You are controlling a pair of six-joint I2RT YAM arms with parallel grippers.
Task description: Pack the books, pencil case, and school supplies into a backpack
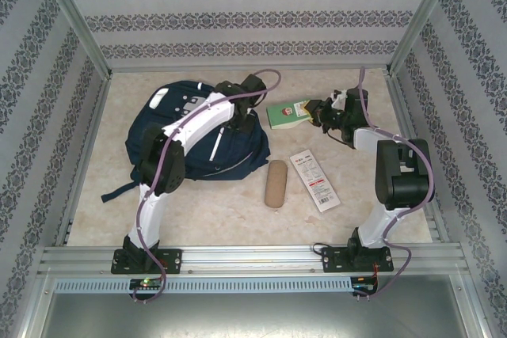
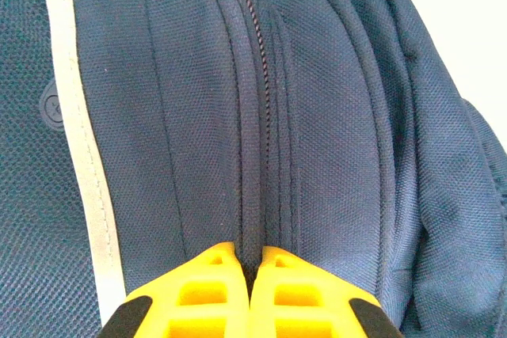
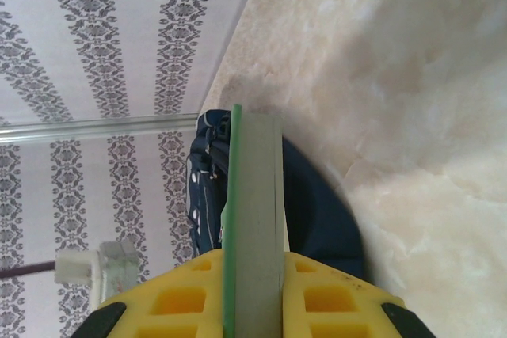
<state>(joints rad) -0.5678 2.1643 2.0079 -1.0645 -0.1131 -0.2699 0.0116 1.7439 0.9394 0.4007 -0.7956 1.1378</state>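
1. The backpack lies flat on the left half of the desk, and as far as I can see its mouth is zipped.
2. The left pincer is down on top of it, pads together, pinching a raised ridge of navy fabric right beside the zip line.
3. The right pincer is clamped on a flat box, green with a red label. It holds the box nearly flat, just off the backpack's right side and clear of the desk.
4. The tan pencil case and the long white packet lie loose on the desk, near each other and just right of the backpack.
5. My reading is that this is the opening step. The left arm takes hold of the fabric while the box waits to go in, and nothing I can see is packed yet.
6. Next, the left pincer needs to lift or draw that ridge so a gap opens. I cannot tell whether it holds the zip pull or only the seam.
7. If it has only the seam, the cloth may just tent up, and the box will have no way in.
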